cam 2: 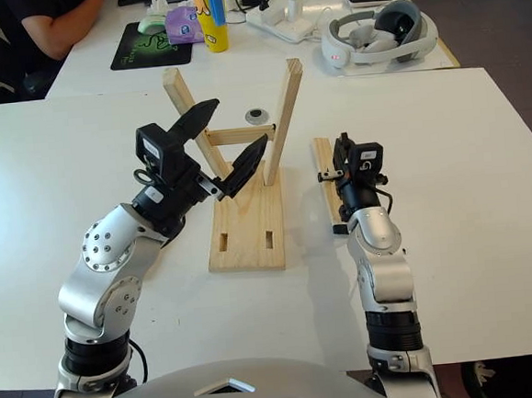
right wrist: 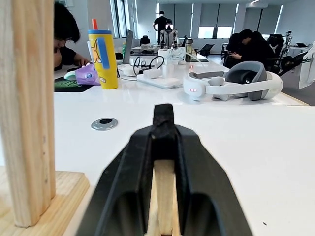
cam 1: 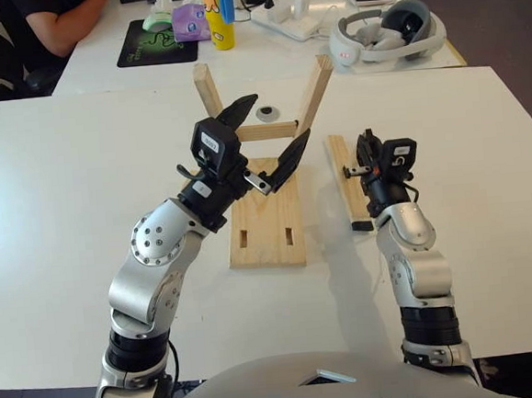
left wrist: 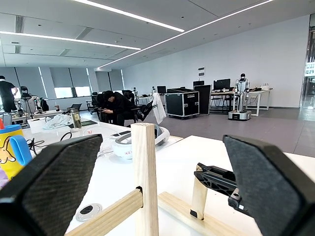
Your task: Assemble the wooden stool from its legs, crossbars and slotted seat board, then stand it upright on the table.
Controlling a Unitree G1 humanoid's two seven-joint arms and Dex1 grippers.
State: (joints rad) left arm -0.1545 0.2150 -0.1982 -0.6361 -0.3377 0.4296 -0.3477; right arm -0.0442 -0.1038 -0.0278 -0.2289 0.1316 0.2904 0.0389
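The slotted seat board [cam 1: 265,229] lies flat mid-table. Two legs [cam 1: 207,90] [cam 1: 314,94] rise from its far end, splayed apart and joined by a crossbar [cam 1: 267,131]. My left gripper [cam 1: 266,139] hovers open just in front of that crossbar, between the two legs, with nothing held; its dark pads [left wrist: 49,187] frame one leg [left wrist: 144,177]. To the right of the board a loose wooden leg [cam 1: 348,191] lies on the table. My right gripper [cam 1: 365,151] is shut on a second crossbar, upright over the leg, and the wood [right wrist: 165,196] shows between the fingers.
A round cable grommet [cam 1: 267,113] sits in the tabletop behind the crossbar. On the far table are a white headset [cam 1: 386,30], a yellow bottle [cam 1: 222,16], a power strip [cam 1: 293,17] and a mouse pad [cam 1: 155,42], with a person seated at its left end.
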